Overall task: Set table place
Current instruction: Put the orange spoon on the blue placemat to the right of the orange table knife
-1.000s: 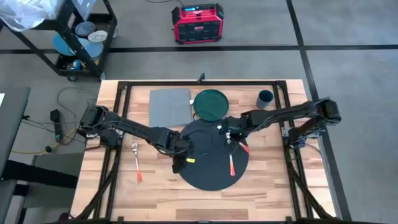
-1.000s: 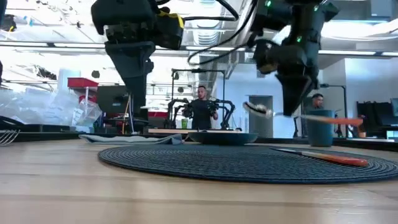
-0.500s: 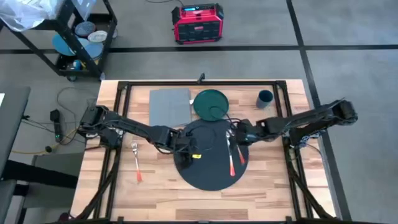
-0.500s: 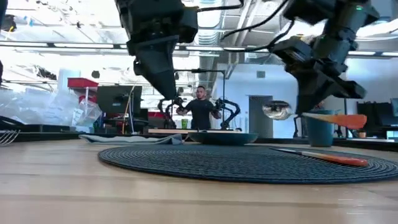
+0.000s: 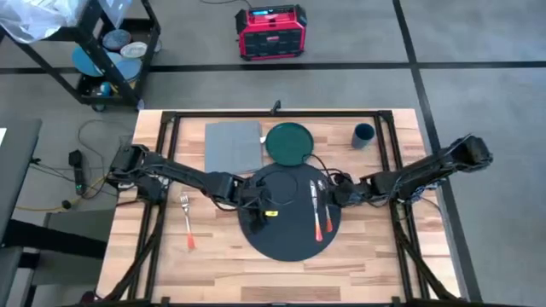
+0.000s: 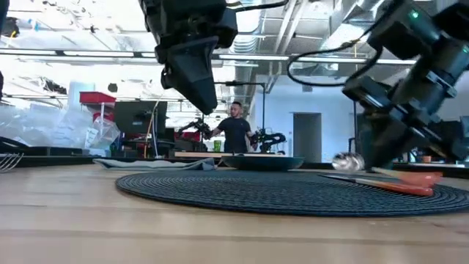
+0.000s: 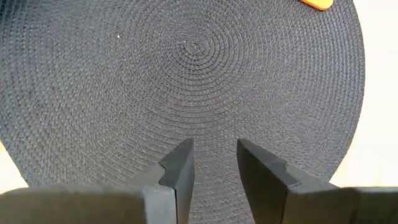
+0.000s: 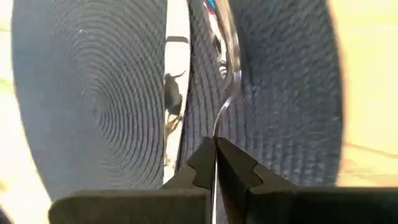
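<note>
The table place, a round charcoal woven mat with spiral ribbing, lies mid-tabletop. Right gripper pinches a spoon low over its edge beside an orange-handled knife. Left gripper hovers, fingers slightly parted. No readable writing.

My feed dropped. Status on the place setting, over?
Right gripper shut on spoon, low at the placemat right side beside the knife. Left gripper open, empty, over placemat. Plate, napkin, fork off the mat.
</note>
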